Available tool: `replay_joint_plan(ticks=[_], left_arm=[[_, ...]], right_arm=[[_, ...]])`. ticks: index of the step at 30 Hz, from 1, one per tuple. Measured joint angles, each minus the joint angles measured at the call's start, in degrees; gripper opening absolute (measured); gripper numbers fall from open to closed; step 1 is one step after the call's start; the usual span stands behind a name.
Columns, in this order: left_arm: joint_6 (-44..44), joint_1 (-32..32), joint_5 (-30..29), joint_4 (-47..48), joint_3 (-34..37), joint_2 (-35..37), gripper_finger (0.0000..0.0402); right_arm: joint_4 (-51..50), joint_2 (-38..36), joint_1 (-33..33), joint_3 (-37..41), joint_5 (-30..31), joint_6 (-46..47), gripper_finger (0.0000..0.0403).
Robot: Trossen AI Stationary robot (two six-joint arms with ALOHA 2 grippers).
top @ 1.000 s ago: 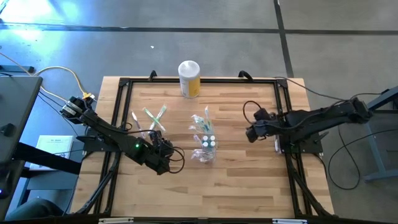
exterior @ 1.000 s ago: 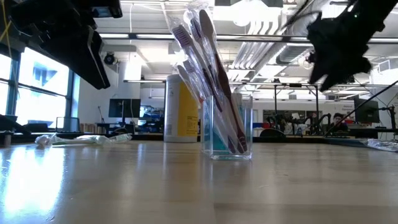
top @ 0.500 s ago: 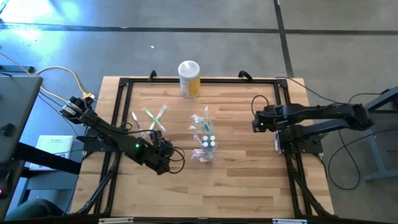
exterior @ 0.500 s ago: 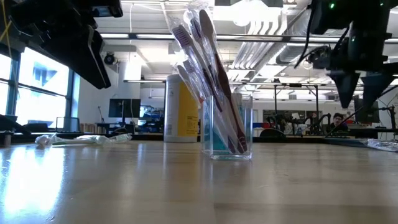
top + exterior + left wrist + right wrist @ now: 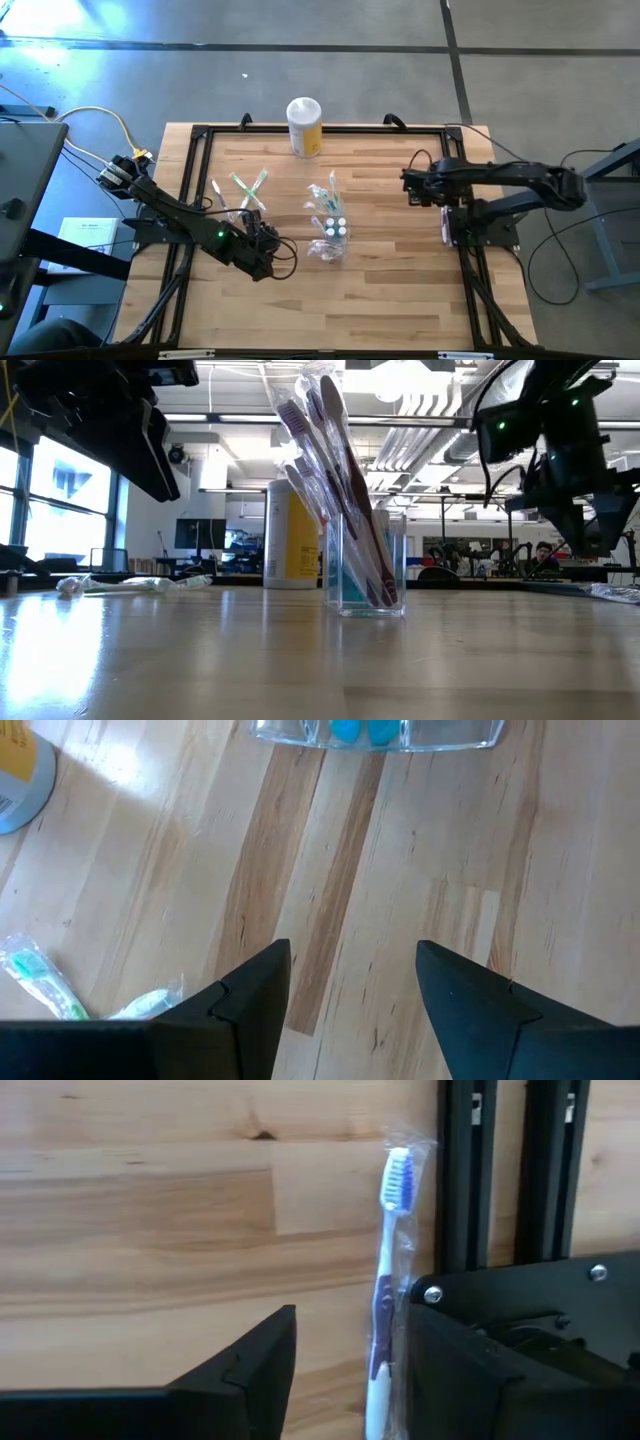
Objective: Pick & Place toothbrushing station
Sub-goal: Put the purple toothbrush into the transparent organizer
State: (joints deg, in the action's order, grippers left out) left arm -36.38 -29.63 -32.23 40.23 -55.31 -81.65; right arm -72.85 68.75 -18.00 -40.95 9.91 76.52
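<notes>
The right gripper (image 5: 340,1370), fingers parted and empty, hangs over a wrapped toothbrush (image 5: 385,1280) lying beside the black frame rail (image 5: 460,1170), its long axis parallel to that rail, well apart from the cup (image 5: 331,232).

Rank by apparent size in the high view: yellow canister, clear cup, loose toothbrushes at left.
1. yellow canister
2. clear cup
3. loose toothbrushes, each thinner than the cup, though the pile spreads clearly wider than the canister.

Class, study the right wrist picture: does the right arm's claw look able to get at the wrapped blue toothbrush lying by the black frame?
Probably yes. The right claw is open above the toothbrush, with nothing covering it. However, the black frame runs close alongside, leaving one finger little room.
</notes>
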Motion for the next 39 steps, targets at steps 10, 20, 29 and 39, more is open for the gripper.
replay_joint_plan(ticks=[10,20,29,39], left_arm=[[0.0,0.0,0.0,0.2,0.0,0.0,0.0209],[0.1,0.0,0.0,0.2,0.0,0.0,0.0209],[0.1,0.0,0.0,0.2,0.0,0.0,0.0209],[0.2,0.0,0.2,0.0,0.0,-1.6,0.0209]], right_arm=[[0.0,10.4,-7.4,0.0,-1.3,-9.2,0.014],[1.1,12.1,-8.1,0.0,1.3,-15.0,0.0158],[3.4,12.1,-8.0,0.0,2.0,-20.6,0.0209],[2.7,12.1,-8.7,0.0,1.3,-13.2,0.0248]])
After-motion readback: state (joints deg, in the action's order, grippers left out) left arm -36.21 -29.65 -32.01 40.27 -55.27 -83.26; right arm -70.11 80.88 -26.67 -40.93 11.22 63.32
